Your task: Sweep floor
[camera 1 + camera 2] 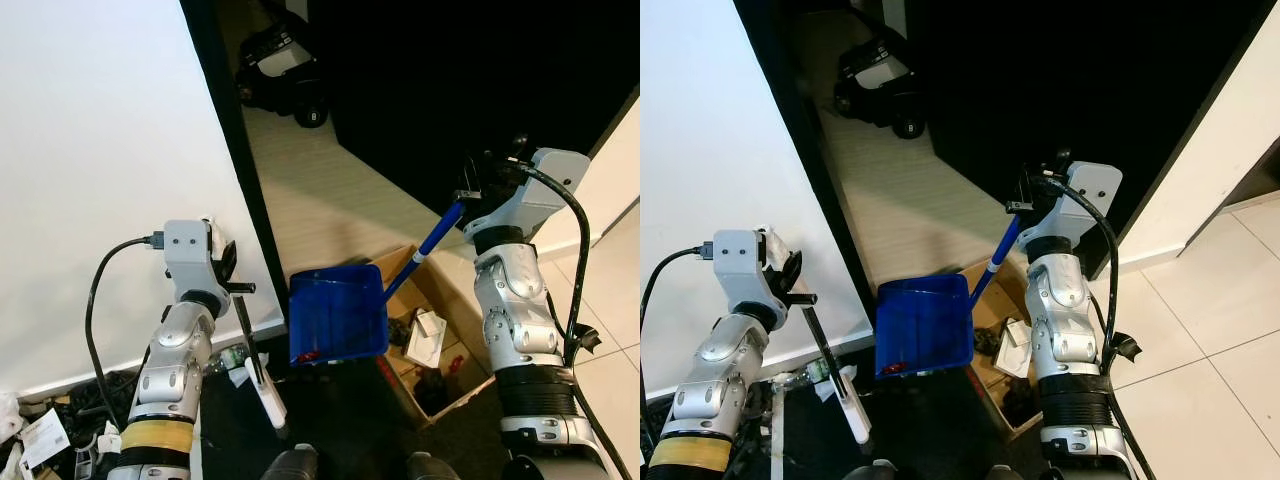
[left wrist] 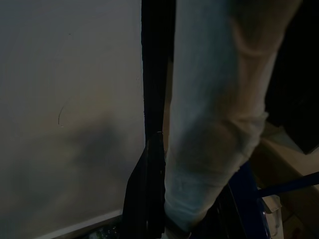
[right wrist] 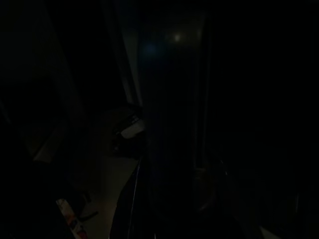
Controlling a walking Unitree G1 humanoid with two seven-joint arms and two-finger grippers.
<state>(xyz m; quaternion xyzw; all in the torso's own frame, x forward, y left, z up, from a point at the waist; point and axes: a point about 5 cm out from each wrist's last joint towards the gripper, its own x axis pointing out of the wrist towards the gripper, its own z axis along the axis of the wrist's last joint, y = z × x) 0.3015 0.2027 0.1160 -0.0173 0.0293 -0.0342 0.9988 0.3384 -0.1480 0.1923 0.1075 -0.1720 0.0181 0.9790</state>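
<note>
**Dustpan up, broom beside the wall**

Here the right gripper (image 1: 470,195) is closed on the top of a blue handle (image 1: 425,246), holding a blue dustpan (image 1: 338,312) in the air, tilted, above the left side of a cardboard box (image 1: 440,345). Small red bits (image 1: 312,356) lie at the pan's lower edge. The left gripper (image 1: 232,283) is clamped around a black-and-white broom stick (image 1: 255,365), which slants down toward the floor next to a white wall (image 1: 100,150).

The head views lay out both arms, the box of clutter and a black machine (image 1: 285,75) farther along the pale floor (image 1: 320,190). The left wrist view adds a close look at the pale stick (image 2: 209,129) against the wall, with a sliver of blue. The right wrist view is nearly black; a faint object on the floor can be made out.
</note>
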